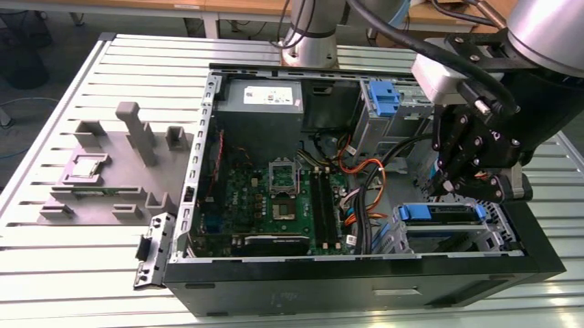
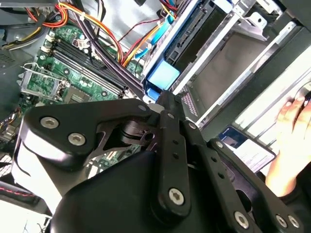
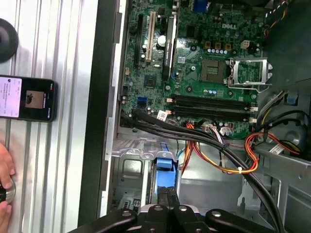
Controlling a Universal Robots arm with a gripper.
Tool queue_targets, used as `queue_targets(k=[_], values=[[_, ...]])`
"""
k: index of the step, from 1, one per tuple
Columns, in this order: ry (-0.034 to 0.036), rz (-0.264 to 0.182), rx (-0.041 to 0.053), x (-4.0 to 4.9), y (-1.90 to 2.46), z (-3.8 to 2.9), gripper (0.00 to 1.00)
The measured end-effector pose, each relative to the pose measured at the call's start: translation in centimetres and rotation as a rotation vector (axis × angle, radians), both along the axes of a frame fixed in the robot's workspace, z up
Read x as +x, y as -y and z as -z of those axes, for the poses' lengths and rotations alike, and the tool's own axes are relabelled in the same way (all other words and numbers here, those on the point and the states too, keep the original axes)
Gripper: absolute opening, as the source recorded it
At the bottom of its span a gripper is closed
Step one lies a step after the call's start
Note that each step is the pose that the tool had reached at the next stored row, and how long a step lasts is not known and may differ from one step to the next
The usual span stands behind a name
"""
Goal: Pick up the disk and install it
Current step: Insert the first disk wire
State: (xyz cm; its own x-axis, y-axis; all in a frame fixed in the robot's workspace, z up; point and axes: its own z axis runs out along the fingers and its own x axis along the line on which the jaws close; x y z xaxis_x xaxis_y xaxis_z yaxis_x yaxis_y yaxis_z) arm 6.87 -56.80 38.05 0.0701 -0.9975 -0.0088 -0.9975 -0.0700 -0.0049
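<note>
Open black PC case (image 1: 365, 287) lying on a ribbed metal tabletop (image 1: 82, 273), green motherboard (image 1: 273, 198) showing, with orange and black cables (image 1: 365, 198) snaking across. The disk (image 1: 442, 213), flat grey metal in a blue plastic carrier, sits in the drive cage (image 1: 493, 236) at the case's corner on the exterior view's right. The black linkage tool (image 1: 466, 184) hangs right above it, arm coming down from above, fingers drawn narrow; can't tell if they're touching the carrier. A phone (image 3: 26, 98) lies on the tabletop, a hand (image 3: 6, 182) beside it.
</note>
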Motion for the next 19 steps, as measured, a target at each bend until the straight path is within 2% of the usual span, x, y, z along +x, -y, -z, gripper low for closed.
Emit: queue_targets(k=[2,7,10,19], values=[[0.0000,-0.005,0.0001,0.00,0.00,-0.04,0.10],[0.0000,-0.085,-0.0002,0.00,0.00,-0.05,0.10],[0.0000,-0.113,-0.0002,0.00,0.00,-0.05,0.10],[0.0000,-0.130,-0.0001,0.18,0.00,-0.04,0.10]])
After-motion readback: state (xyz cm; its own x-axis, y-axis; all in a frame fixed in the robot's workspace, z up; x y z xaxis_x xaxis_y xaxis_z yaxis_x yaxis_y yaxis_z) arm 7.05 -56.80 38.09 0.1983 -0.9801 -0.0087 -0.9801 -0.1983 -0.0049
